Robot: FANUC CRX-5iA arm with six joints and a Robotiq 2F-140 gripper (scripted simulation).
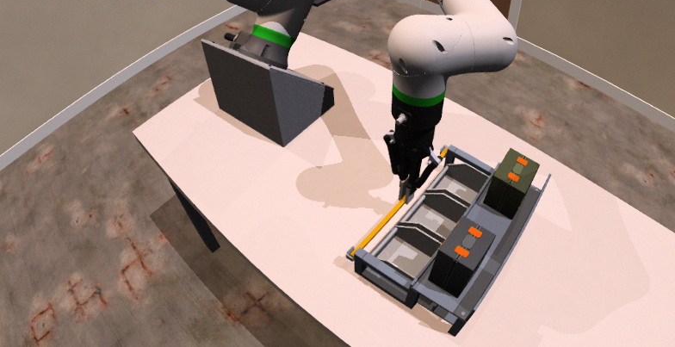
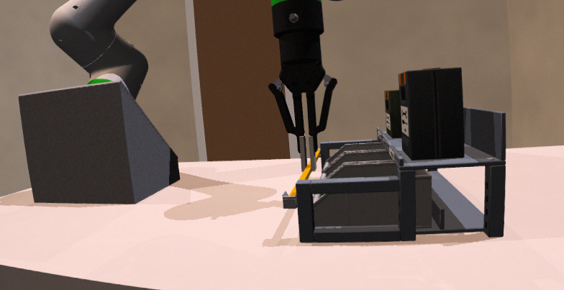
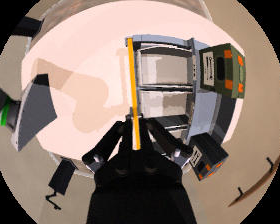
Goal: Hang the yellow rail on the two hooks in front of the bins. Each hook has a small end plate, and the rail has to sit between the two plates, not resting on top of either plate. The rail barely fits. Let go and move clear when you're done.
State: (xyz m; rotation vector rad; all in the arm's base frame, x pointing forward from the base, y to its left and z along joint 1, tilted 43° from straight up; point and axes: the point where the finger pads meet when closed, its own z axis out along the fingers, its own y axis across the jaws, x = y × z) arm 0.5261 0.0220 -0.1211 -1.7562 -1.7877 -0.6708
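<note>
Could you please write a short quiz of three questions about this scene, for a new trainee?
1. True or false: the jaws of the gripper are shut on the yellow rail.
2. How many dark boxes stand on the rack? A) one B) two C) four
3. Fill in: the rail lies along the side of the bins that faces the ____ wedge-shaped block.

Key: 1 true. 2 B: one olive box, one black box. 3 grey.

A workshop: bin rack [image 1: 378, 269] on a worktable [image 1: 245, 193].
</note>
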